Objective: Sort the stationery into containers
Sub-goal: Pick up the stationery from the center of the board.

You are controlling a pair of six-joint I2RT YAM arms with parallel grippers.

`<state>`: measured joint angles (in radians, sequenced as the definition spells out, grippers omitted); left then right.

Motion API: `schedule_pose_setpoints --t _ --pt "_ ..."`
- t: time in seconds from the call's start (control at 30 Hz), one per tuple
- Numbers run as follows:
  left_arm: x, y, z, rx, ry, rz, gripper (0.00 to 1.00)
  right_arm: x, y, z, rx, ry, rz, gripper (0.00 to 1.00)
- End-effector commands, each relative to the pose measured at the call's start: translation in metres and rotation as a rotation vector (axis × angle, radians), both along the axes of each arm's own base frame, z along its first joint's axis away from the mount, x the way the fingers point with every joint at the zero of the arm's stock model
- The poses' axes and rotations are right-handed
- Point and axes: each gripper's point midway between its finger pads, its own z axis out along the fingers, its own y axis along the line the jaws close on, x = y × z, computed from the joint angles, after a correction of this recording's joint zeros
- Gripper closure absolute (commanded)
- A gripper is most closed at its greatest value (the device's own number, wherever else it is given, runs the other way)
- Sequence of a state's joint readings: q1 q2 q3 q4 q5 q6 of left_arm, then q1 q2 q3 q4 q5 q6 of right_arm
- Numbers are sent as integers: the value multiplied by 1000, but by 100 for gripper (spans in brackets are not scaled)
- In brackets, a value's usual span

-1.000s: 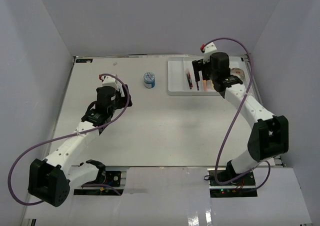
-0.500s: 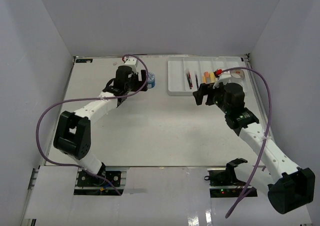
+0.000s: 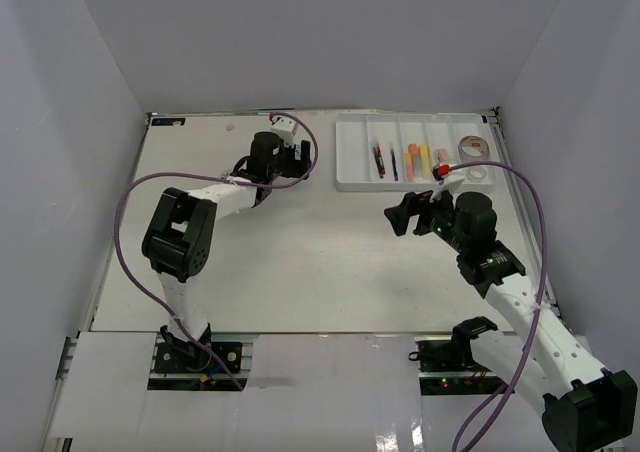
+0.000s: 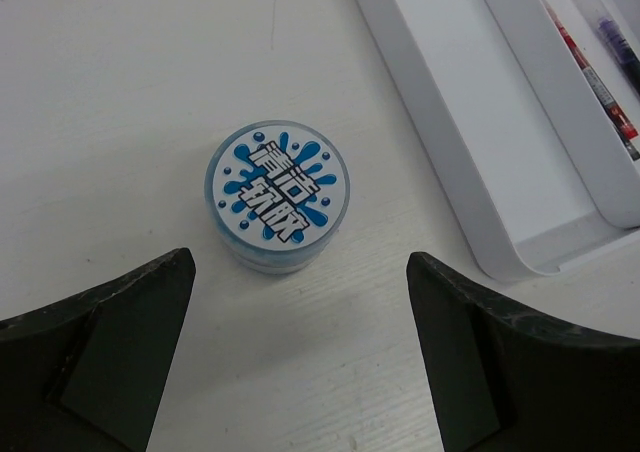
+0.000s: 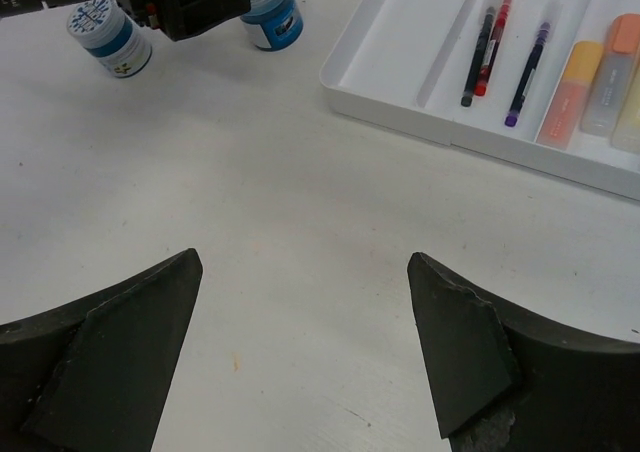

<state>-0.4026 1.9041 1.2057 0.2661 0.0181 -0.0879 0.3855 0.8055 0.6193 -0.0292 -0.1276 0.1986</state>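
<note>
A: L tool (image 4: 300, 292) status?

B: Jaws spread wide, nothing between them. Hovers over round jar w/ blue-splash printed lid (image 4: 277, 194). Jar upright on white tabletop (image 4: 120, 102), centred on the gap but fwd of the tips, no contact. Judged: lining up for a pick.

A: Jar vs container?

B: Flat white divided plastic tray (image 4: 450, 162) at jar's 2 o'clock, near, not touching. Top cam: tray at tabletop 1 o'clock, jar approx 11–12, hidden under L tool there.

A: Other jar?

B: R-wrist cam: second blue-lidded jar (image 5: 108, 34) at 9 o'clock of the first, L tool between them. Both outside tray, so unsorted.

A: R tool (image 5: 303, 292)?

B: Open too, empty, over bare tabletop at tray's 6 o'clock. Prob. parked clear so L arm has room.

A: Tray contents?

B: Thin black pen (image 5: 478, 57) and red pen (image 5: 493, 44) side by side, purple pen (image 5: 527, 77) at their 3 o'clock, all lengthwise along the channels since long items fit only that way. Orange marker stick (image 5: 568, 92) further to 3 o'clock. Tape roll (image 3: 472, 150) in far-R compartment.

A: Risk?

B: Jar wide, round, smooth, so it needs a square, centred grip. Tray wall close, so R-side finger could clip it.
</note>
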Motion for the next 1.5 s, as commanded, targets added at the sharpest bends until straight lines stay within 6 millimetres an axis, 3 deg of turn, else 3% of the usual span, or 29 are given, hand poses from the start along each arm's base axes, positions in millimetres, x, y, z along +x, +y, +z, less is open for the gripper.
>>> schedule_pose_setpoints --t 0.0,0.07,0.1,0.17,0.2,0.5,0.63,0.8,0.87,0.93,1.23,1.37,1.43,1.47 --pt "19 -13 21 -7 -102 -40 2 -6 2 3 8 -15 26 10" --pt "26 -14 20 -3 -110 -33 2 -7 1 4 4 -21 26 10" --pt "30 -12 7 13 -88 -16 2 -8 0 4 2 -21 26 10" --pt "40 -11 7 30 -93 6 2 -10 1 5 1 -27 32 10" --pt "43 -10 -3 44 -74 14 2 -10 0 5 1 -27 30 10" --pt "60 -16 -16 39 -51 26 5 -11 -1 -4 -12 -9 32 10" --pt "60 -21 -13 26 -66 8 19 -9 -1 -4 -19 -3 32 10" --pt "60 -31 -5 -9 -75 -36 44 -9 1 -9 -23 12 39 10" --pt "62 -33 1 -15 -86 -44 53 -9 1 -10 -26 15 40 10" --pt "64 -35 11 -19 -112 -51 56 -9 1 -11 -28 18 38 10" --pt "68 -70 92 -149 -380 -221 61 -8 2 -19 -35 36 42 10" --pt "69 -83 108 -178 -450 -280 62 -7 1 -22 -39 41 38 10" --pt "70 -91 102 -189 -457 -313 63 -7 1 -25 -44 47 37 10" --pt "72 -94 111 -207 -483 -321 63 -7 0 -26 -46 51 36 10"
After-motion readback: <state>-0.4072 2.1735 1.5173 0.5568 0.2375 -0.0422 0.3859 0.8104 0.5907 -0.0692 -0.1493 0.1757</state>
